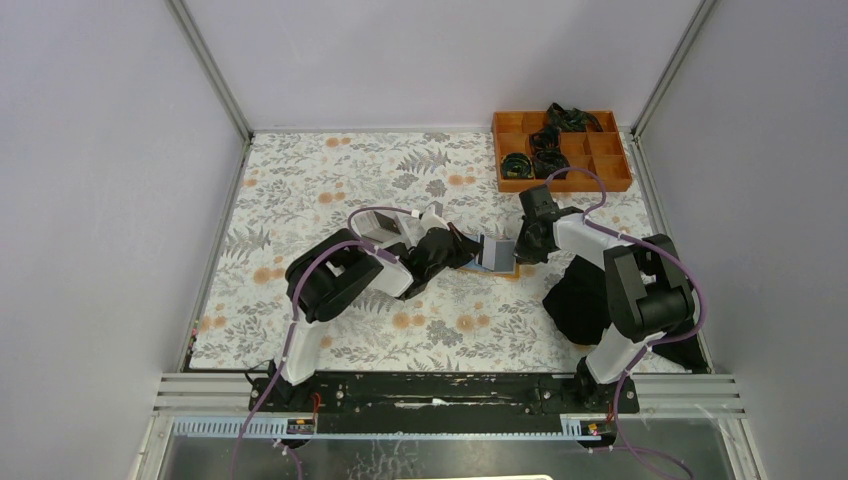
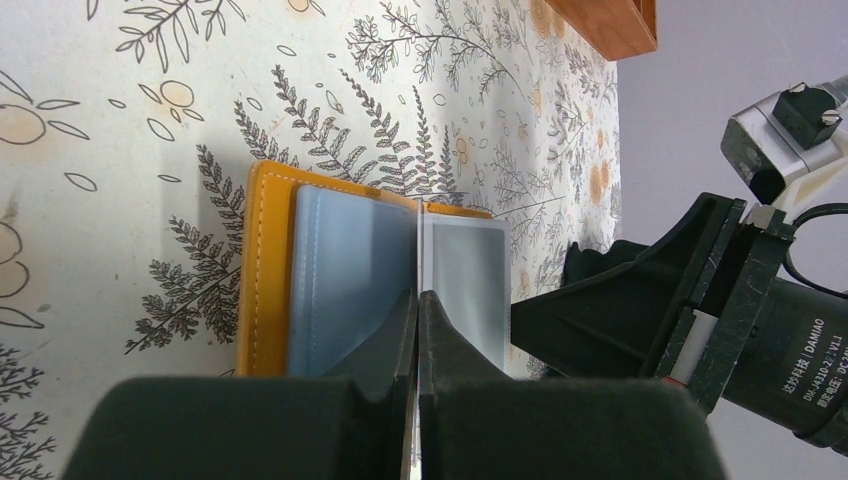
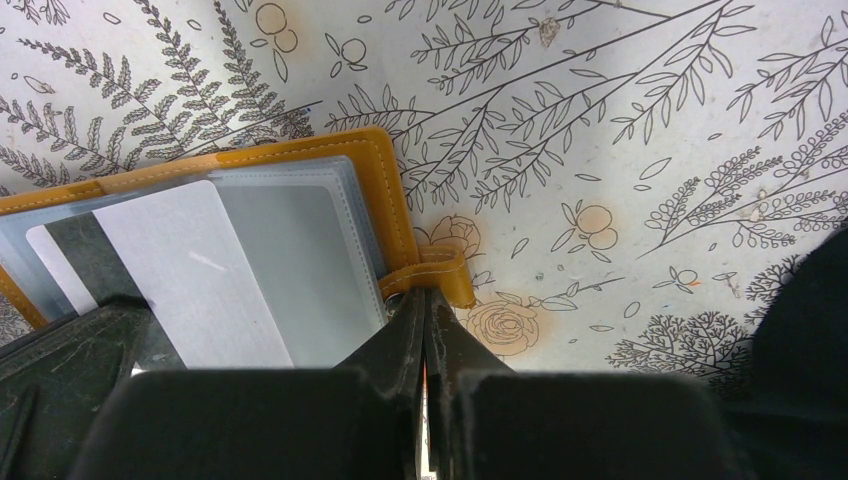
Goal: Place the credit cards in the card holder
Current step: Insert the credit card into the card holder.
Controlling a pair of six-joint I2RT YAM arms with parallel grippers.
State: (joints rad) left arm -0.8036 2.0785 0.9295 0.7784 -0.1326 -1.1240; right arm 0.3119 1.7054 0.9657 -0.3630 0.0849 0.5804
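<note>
The orange-tan card holder (image 3: 385, 190) lies open on the floral table, its clear sleeves facing up; it also shows in the left wrist view (image 2: 262, 270) and peeks out under the grippers in the top view (image 1: 508, 271). My right gripper (image 3: 427, 292) (image 1: 522, 250) is shut on the holder's small clasp tab (image 3: 445, 268). My left gripper (image 2: 417, 295) (image 1: 470, 250) is shut on a pale grey-blue credit card (image 3: 190, 270) (image 1: 495, 252), seen edge-on in its own view and held slanting over the open sleeves. A dark stripe (image 3: 85, 255) shows on it.
An orange compartment tray (image 1: 612, 184) with dark tangled items (image 1: 545, 140) stands at the back right. A black cloth (image 1: 580, 300) lies beside the right arm's base. Metal frame rails and grey walls close in the table on both sides.
</note>
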